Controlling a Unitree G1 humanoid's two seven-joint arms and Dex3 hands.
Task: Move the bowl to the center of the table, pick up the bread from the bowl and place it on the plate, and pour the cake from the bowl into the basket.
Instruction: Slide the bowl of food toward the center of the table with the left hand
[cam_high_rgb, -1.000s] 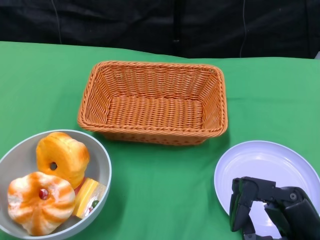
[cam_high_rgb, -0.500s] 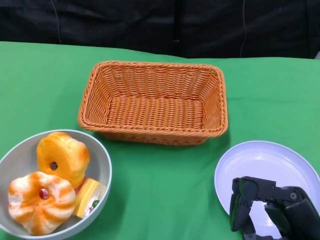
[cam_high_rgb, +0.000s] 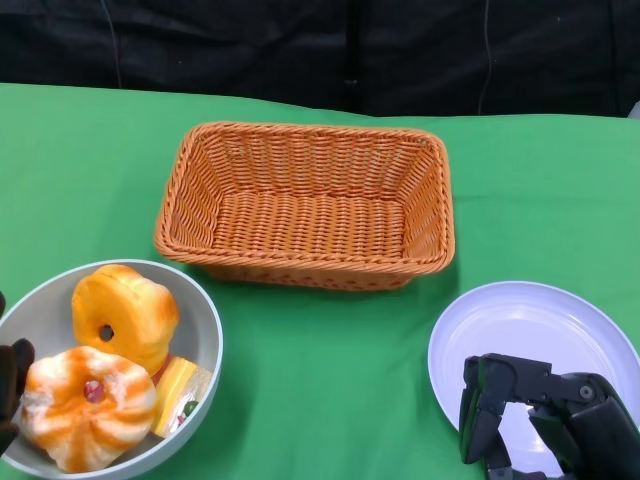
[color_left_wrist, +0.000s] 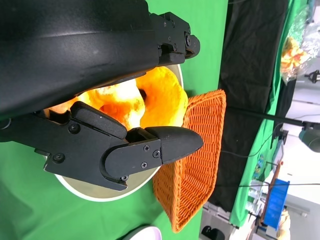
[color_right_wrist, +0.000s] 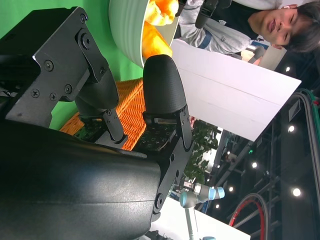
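Observation:
A grey bowl (cam_high_rgb: 205, 330) stands at the table's near left, holding two orange breads (cam_high_rgb: 125, 315) (cam_high_rgb: 85, 405) and a yellow cake slice (cam_high_rgb: 180, 395). My left hand (cam_high_rgb: 10, 385) just shows at the bowl's left rim; in the left wrist view its fingers (color_left_wrist: 125, 150) are spread on either side of the bowl (color_left_wrist: 100, 192) and bread (color_left_wrist: 160, 100), and I see no firm grip. My right hand (cam_high_rgb: 545, 420) hovers over the near part of the white plate (cam_high_rgb: 530, 330), fingers bent downward and holding nothing. The orange wicker basket (cam_high_rgb: 310, 205) lies empty at the centre back.
Green cloth covers the table, with a bare patch (cam_high_rgb: 320, 380) between bowl and plate. A dark backdrop runs behind the table's far edge. In the right wrist view a person (color_right_wrist: 250, 25) sits beyond the bowl (color_right_wrist: 125, 30).
My left hand has come into the head view at the bowl's left rim, and the nearer bread has shifted slightly. The right hand has stayed still.

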